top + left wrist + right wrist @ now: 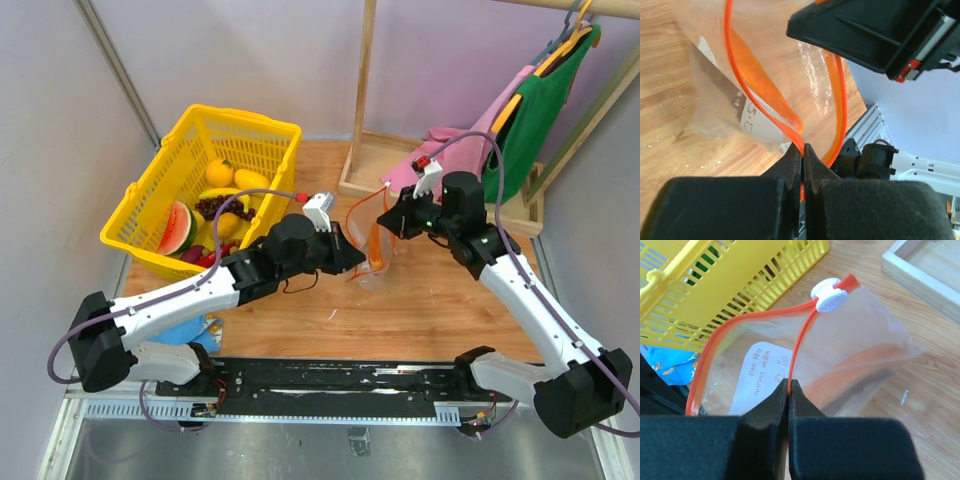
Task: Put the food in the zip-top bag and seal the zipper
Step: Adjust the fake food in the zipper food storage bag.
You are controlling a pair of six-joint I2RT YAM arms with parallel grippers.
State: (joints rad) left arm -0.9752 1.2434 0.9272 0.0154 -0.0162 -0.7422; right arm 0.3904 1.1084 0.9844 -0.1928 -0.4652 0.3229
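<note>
While left gripper (803, 147) and right gripper (789, 382) both clamp one zipper (769, 95), one zip-top bag (855, 340) open, one basket (142, 198)

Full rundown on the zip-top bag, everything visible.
The zip-top bag is clear, crinkly plastic with an orange-red zipper strip along its mouth, a white slider at one end and a white printed label. The mouth gapes open; no food shows inside. It is held between the arms over the wooden table, the left gripper and right gripper each shut on the mouth strip.
</note>
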